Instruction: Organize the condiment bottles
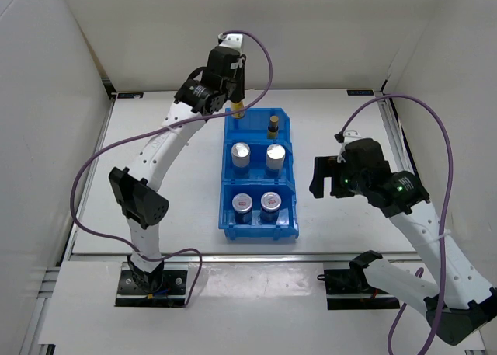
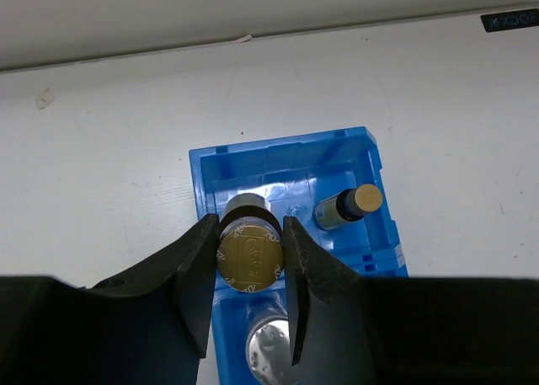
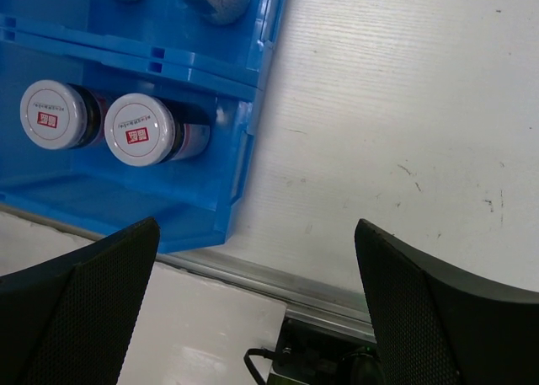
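left claw (image 2: 250, 236) (image 1: 235, 105) is clenching on the gold cap of a slim brown bottle (image 2: 250, 263), one finger (image 2: 200, 259) pressing on each side of the cap. the bottle is held up in the air above the left of the far compartment of the blue bin (image 2: 278, 147) (image 1: 227, 219). its yellow label is showing just under the claw in the top view. the second brown bottle (image 2: 349, 206) (image 1: 273, 127) is standing in that compartment, at the right, apart from the held one.

the middle compartment is holding the left white-blue cylinder (image 1: 241, 154) and the right white-blue cylinder (image 1: 275, 156), side by side, silver tops facing up. the near compartment is holding the left grey jar (image 1: 243, 205) (image 3: 52, 114) and the right grey jar (image 1: 270, 203) (image 3: 139, 130), with a small gap between them, red marks on their lids.

right claw (image 3: 255, 233) (image 1: 322, 176) is hanging released, fingers (image 3: 93, 292) spread wide, gripping nothing. it is hovering above the white table (image 1: 178, 176) (image 3: 404, 107), just beside the bin's right wall near the near compartment, well apart from the left claw.

the bin is sitting in the middle of the table, long axis running away from the arm bases.
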